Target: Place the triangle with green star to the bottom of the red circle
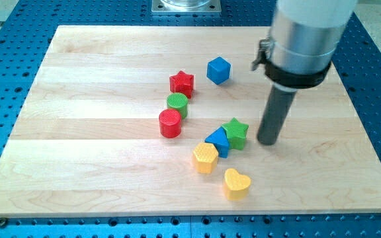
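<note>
On the wooden board (78, 165), no readable writing. My tip (267, 141) holds nothing, just right of the green star (235, 132), which touches the blue triangle (218, 141); triangle partly hidden by the yellow hexagon (205, 157). Red circle (170, 123) lies to the view's left. Arm housing cut off at top.

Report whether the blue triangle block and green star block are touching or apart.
Touching: the blue triangle block sits against the green star block, no board visible between them. My tip stands just to the star's right.
</note>
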You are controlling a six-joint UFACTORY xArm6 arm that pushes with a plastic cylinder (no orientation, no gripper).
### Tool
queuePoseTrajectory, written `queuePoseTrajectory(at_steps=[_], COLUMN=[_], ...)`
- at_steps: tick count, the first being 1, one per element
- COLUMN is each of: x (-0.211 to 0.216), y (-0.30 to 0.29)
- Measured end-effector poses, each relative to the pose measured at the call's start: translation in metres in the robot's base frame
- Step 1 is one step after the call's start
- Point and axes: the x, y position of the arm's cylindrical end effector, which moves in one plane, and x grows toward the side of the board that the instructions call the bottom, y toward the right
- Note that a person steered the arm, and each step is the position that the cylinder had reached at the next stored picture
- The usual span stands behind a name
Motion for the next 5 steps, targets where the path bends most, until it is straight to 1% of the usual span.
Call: queuePoseTrajectory(at_steps=[1, 2, 3, 4, 5], x=[0.0, -0.002, -0.002, -0.006, -0.006], y=[0.066, 0.082, 0.079, 0.041, -0.01])
